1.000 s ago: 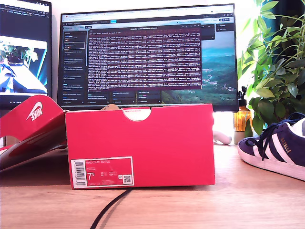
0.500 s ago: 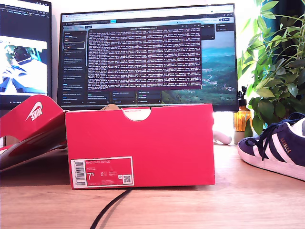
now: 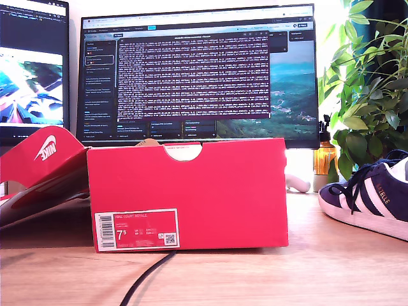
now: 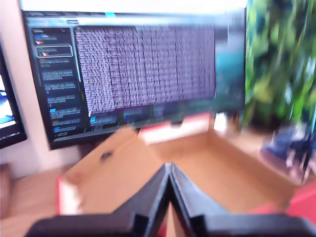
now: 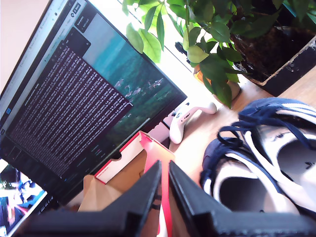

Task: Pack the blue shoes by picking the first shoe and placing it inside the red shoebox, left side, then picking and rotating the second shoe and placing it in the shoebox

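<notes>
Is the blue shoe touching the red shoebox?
Apart. The exterior view shows bare table between the red shoebox and the blue shoe.

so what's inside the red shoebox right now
In the first wrist view the red cardboard shoebox shows bare brown cardboard inside, with no shoe visible, though the picture is blurred and my first tool covers the near part. The exterior view shows only its outer wall.

Monitor [image 3: 197, 73] displays terminal text. Second monitor [image 3: 32, 67] stands at the exterior view's left. Plant [image 3: 370, 83], amber bottle [image 3: 325, 156], white controller [image 5: 185, 118], black cable [image 3: 143, 280] on table [image 3: 255, 274].
</notes>
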Controlling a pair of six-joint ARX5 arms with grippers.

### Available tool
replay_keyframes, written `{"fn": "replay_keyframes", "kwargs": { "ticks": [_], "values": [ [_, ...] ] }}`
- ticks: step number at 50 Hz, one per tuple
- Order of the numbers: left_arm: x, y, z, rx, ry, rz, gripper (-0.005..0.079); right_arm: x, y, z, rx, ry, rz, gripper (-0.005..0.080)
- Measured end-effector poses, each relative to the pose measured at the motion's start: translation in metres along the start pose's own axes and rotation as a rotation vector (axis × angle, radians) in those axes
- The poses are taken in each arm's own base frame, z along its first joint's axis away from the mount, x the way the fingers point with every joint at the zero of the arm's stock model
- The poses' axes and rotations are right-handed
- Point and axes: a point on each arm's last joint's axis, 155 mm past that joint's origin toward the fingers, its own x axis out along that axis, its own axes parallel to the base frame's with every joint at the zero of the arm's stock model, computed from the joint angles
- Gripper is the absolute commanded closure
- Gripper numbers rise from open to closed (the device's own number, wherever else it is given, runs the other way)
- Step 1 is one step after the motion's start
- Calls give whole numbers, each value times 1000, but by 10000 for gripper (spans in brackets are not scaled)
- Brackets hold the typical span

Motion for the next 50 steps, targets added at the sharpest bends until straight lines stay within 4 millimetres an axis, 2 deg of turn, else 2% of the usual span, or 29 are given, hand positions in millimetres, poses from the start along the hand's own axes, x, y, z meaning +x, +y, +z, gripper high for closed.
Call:
{"fn": "replay_keyframes", "kwargs": {
  "ticks": [7,12,22,31,35,40,46,50],
  "values": [
    [13,-7,-32,139,240,-100,762,0,21,16,-119,74,-25,763],
    [20,-21,-62,245,391,-239,762,7,24,21,-183,153,-75,763],
    [35,-52,-123,498,589,-489,762,34,19,25,-286,338,-169,763],
    [35,-56,-177,700,792,-594,762,63,3,17,-324,522,-248,763],
    [41,-54,-185,811,814,-596,762,71,-8,2,-331,640,-285,763],
    [57,-49,-179,920,777,-549,762,72,-19,-24,-340,808,-318,763],
    [75,-42,-175,974,752,-506,762,70,-26,-53,-370,990,-329,761],
    [80,-40,-181,1003,764,-514,762,67,-29,-68,-390,1079,-327,718]
  ]
}}
